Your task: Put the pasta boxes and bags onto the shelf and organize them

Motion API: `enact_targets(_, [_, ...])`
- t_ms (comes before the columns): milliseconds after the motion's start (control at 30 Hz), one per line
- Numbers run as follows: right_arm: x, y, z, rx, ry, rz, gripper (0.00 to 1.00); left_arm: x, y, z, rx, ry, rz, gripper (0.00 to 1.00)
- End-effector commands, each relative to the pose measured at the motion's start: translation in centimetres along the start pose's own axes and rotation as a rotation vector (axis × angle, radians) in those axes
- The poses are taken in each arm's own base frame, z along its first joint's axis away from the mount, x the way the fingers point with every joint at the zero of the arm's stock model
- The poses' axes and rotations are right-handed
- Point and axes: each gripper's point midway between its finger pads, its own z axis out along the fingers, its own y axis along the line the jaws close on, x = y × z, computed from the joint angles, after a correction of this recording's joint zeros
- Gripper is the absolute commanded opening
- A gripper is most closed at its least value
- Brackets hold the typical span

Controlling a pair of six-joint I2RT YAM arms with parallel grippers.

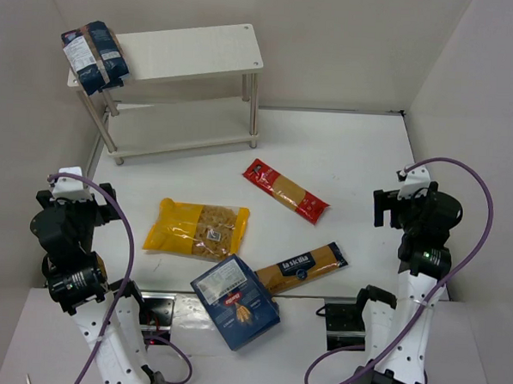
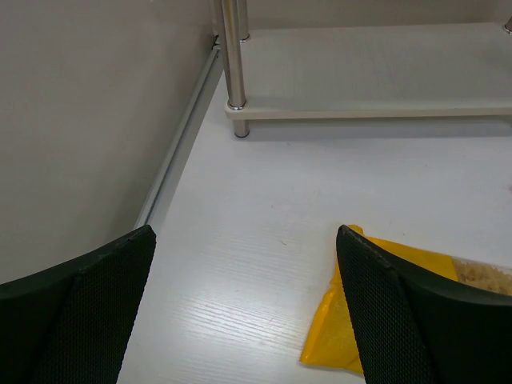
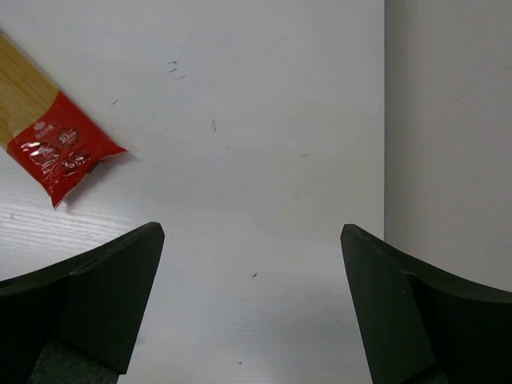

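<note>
On the top board of the shelf point(image 1: 186, 51), at its left end, the two dark-blue bags point(image 1: 93, 56) already lie side by side, while the lower board is bare. The other four packs lie on the table point(image 1: 353, 154) between the arms: the red spaghetti pack point(image 1: 286, 191) nearest the shelf, the yellow bag point(image 1: 196, 228) to its left, the dark-blue spaghetti pack point(image 1: 308, 265) lower down, and the blue box point(image 1: 234, 300) at the near edge, its corner meeting that pack's end. The left gripper point(image 2: 244, 232) hangs with its jaws spread wide and nothing between them, the yellow bag's corner just by its right finger. The right gripper point(image 3: 252, 228) is likewise wide and empty over bare table, with the red pack's end off to its left. The bag is probably soft and slippery, with loose pasta that shifts, so pinching a gathered edge or its middle seems safest. The spaghetti packs look light but brittle and are best taken across the narrow middle. The box is stiff and should be gripped across its short sides.
</note>
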Motion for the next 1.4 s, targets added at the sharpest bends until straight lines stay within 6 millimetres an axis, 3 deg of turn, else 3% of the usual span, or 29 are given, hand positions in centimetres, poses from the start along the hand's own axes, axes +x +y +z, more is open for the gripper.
enact_targets(0, [-0.9, -0.1, 0.0, -0.013, -0.032, -0.026, 1.0, -1.4, -0.2, -0.3, 0.007, -0.058, -0.008, 0.99])
enact_targets(367, [-0.8, 0.2, -0.2, -0.023, -0.032, -0.036, 1.0, -1.3, -0.2, -0.1, 0.008, -0.049, -0.01, 0.99])
enact_targets(533, [-1.5, -0.6, 0.0, 0.018, -0.035, 0.021, 1.0, -1.1, -0.1, 0.1, 0.009, -0.038, -0.014, 0.99])
enact_targets(600, [-3.6, -0.5, -0.1, -0.023, -0.057, 0.029, 1.0, -0.9, -0.1, 0.4, 0.01, -0.026, -0.018, 0.99])
enact_targets(633, [-3.0, 0.2, 1.1, -0.099, 0.005, 0.076, 1.0, -0.5, 0.0, 0.8, 0.011, -0.004, -0.024, 0.99])
enact_targets(667, [-5.2, -0.2, 1.0, -0.118, -0.012, 0.073, 1.0, -0.3, 0.1, 1.0, 0.012, 0.005, -0.027, 0.99])
enact_targets(700, [-5.6, 0.0, 1.5, -0.16, 0.013, 0.09, 1.0, -0.3, 0.1, 1.0, 0.012, 0.005, -0.027, 0.99])
enact_targets(733, [-3.7, 0.9, 3.2, -0.246, 0.143, 0.153, 1.0, 0.0, 0.1, 1.3, 0.013, 0.021, -0.032, 0.99])
enact_targets(767, [-5.8, 1.5, 3.5, -0.309, 0.137, 0.137, 1.0, -0.2, 0.2, 1.5, 0.014, 0.025, -0.024, 0.99])
enact_targets(800, [-5.5, 2.2, 4.1, -0.354, 0.192, 0.138, 1.0, -0.2, 0.2, 1.5, 0.014, 0.025, -0.024, 0.99])
enact_targets(833, [-3.2, 3.7, 5.2, -0.436, 0.331, 0.167, 1.0, 0.0, 0.3, 1.8, 0.015, 0.038, -0.028, 0.99])
enact_targets(867, [-3.8, 5.4, 5.6, -0.501, 0.351, 0.102, 1.0, 0.5, 0.3, 1.9, 0.016, 0.058, -0.035, 0.99])
enact_targets(1000, [-0.3, 9.0, 7.1, -0.499, 0.508, -0.091, 1.0, 0.6, 0.3, 2.1, 0.017, 0.067, -0.038, 0.99])
enact_targets(1033, [0.7, 10.0, 6.9, -0.501, 0.523, -0.133, 1.0, 0.6, 0.3, 2.1, 0.017, 0.067, -0.038, 0.99])
enact_targets(1133, [0.2, 13.4, 6.2, -0.54, 0.45, -0.282, 1.0, 0.5, 0.3, 1.9, 0.016, 0.057, -0.034, 0.99])
enact_targets(1267, [0.6, 15.6, 6.2, -0.613, 0.395, -0.372, 1.0, 0.5, 0.3, 1.9, 0.016, 0.057, -0.034, 0.99])
enact_targets(1367, [1.6, 16.9, 7.5, -0.676, 0.386, -0.424, 1.0, 0.6, 0.3, 2.1, 0.017, 0.066, -0.037, 0.99])
